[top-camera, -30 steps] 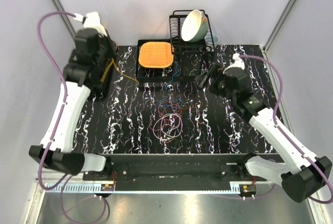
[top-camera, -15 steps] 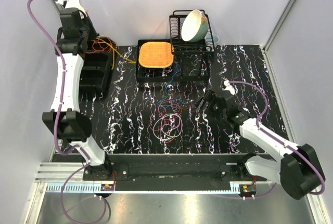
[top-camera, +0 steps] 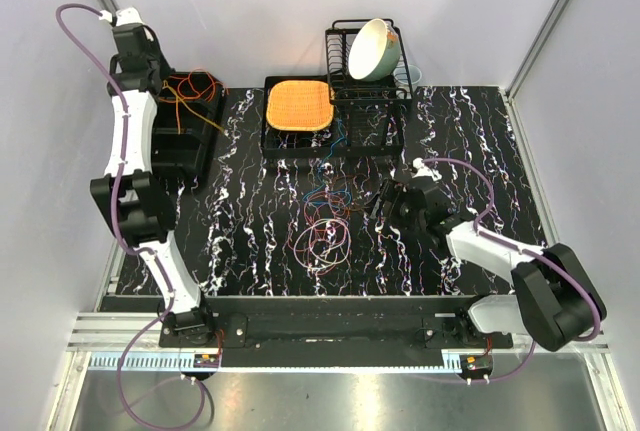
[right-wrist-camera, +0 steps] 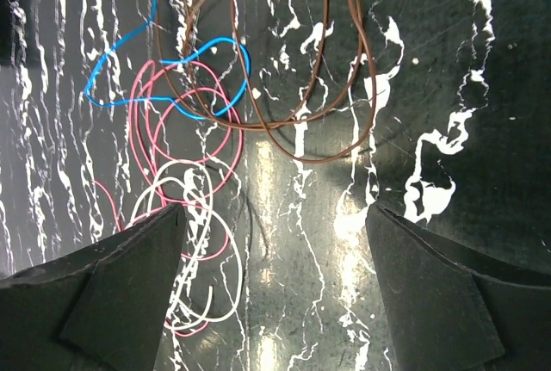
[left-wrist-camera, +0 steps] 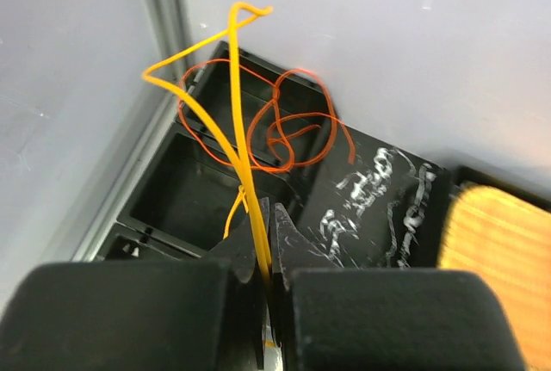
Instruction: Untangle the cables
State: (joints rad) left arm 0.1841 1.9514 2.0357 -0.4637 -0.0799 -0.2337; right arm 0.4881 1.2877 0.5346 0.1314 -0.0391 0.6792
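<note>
A black marbled counter [top-camera: 240,241] seen from above, with two white robot arms bolted at its near edge. The left arm [top-camera: 122,141] is stretched up and away to the far corner. Its jaws are pressed together, pinching a yellow cable [left-wrist-camera: 244,156] that rises straight out ahead of them. An orange cable [left-wrist-camera: 288,121] coils in loose loops just beyond the yellow one and lies separate from it. The yellow one hangs over a black compartment tray [left-wrist-camera: 185,199] below the jaws; the orange one lies in it. The right arm [top-camera: 480,243] lies low over the middle of the counter, jaws spread wide and holding nothing. Directly ahead of them sits the heap [top-camera: 325,233] of remaining cables, flat on the counter. A wire dish rack [top-camera: 334,56] stands farther off, beyond the heap. In the right wrist view, the near arc of a brown loop [right-wrist-camera: 301,157] runs crosswise to the gap, a little ahead of the fingertips. A blue cable [right-wrist-camera: 222,41] and pink loops [right-wrist-camera: 139,126] overlap it, off toward one finger. A pale loop [right-wrist-camera: 182,166] reaches closest, right beside that same finger [right-wrist-camera: 95,293]. The right arm is plainly the nearer one to the heap; the left is well apart from it and occupied. A grab by the right jaws would likely mean going forward and down onto one crosswise strand, and the overlaps could drag neighbouring cables along.
</note>
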